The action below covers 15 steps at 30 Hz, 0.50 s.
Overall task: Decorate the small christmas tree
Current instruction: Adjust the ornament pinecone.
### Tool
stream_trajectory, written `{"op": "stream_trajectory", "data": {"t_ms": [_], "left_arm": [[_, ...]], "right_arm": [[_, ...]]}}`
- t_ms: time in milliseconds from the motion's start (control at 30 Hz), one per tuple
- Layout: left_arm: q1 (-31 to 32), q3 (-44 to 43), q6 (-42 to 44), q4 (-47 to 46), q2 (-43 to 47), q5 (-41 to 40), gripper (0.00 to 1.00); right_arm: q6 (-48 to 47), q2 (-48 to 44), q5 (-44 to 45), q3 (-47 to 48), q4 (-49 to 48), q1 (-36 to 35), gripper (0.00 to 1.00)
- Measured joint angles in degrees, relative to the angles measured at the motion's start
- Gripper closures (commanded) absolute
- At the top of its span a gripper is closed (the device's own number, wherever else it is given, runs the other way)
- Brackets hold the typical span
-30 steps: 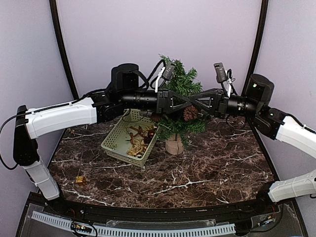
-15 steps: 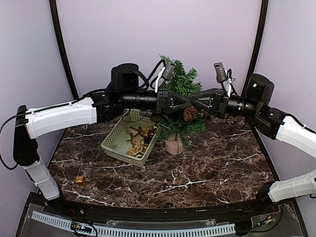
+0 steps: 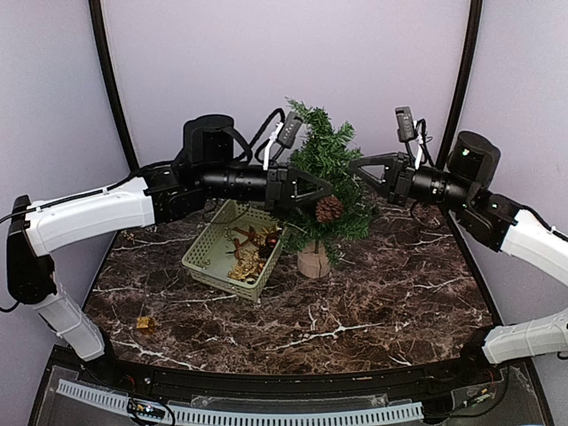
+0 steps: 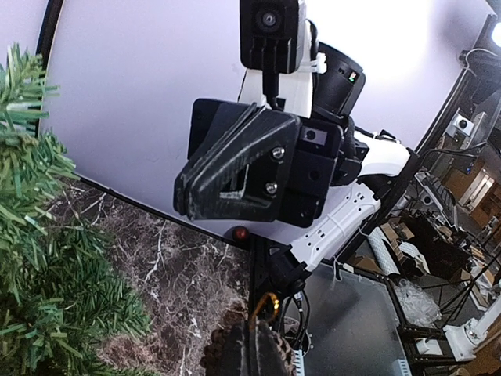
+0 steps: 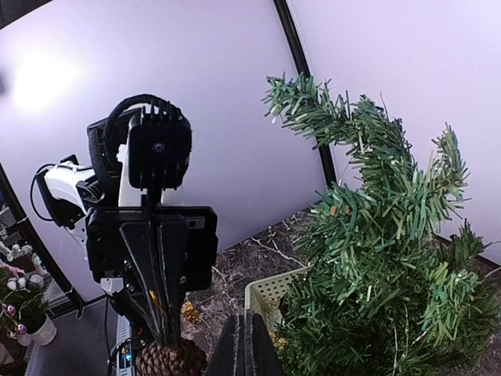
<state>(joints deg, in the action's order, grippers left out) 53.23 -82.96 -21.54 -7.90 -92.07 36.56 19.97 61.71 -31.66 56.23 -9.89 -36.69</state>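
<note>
Drawn apart since a second ago: left gripper (image 3: 327,189) and right gripper (image 3: 355,163), earlier tip to tip in front of the small christmas tree (image 3: 335,146), now separated, with the pine cone (image 3: 329,209) on the left side only. Suggests a shared hold or handover just ended; cannot tell which.

Left gripper: jaws fully closed, pinching what looks like the gold hanging loop (image 4: 264,304) of the cone. Cone dangling freely just below the tips, against the tree's middle branches in the top view. Held by the loop and not by the body, probably to keep the cone hanging plumb and its scales uncrushed, ready for hooking over a branch tip.

Right gripper: fingers (image 5: 246,348) pressed together with nothing between them, pulled back to the right of the tree's upper branches. Parked clear, most likely to leave the left arm room at the foliage.

Tree: upright on its round wooden base (image 3: 313,261), toward the back of the dark marbled table (image 3: 382,302), just right of the pale green basket (image 3: 202,257) of further ornaments. Contact between basket and base not resolvable.

Step in hand, by judgement: hanging the cone on a front branch. Calls for a small advance into the needles and a clean release. Main risk: loop snagging in the bushy needles or slipping off a drooping tip.
</note>
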Motion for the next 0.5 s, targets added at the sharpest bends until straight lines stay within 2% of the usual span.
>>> {"op": "stream_trajectory", "data": {"t_ms": [133, 233, 500], "left_arm": [[-0.28, 0.13, 0.07, -0.13, 1.79, 0.35, 1.0], [-0.52, 0.11, -0.17, -0.13, 1.81, 1.11, 1.0], [-0.52, -2.23, -1.38, -0.09, -0.28, 4.28, 1.0]], "right_arm": [[0.39, -0.2, -2.12, 0.0, -0.85, 0.0, 0.8], [1.42, 0.33, -5.38, -0.11, -1.9, 0.0, 0.73], [2.78, 1.97, -10.36, -0.11, -2.47, -0.07, 0.65]]}}
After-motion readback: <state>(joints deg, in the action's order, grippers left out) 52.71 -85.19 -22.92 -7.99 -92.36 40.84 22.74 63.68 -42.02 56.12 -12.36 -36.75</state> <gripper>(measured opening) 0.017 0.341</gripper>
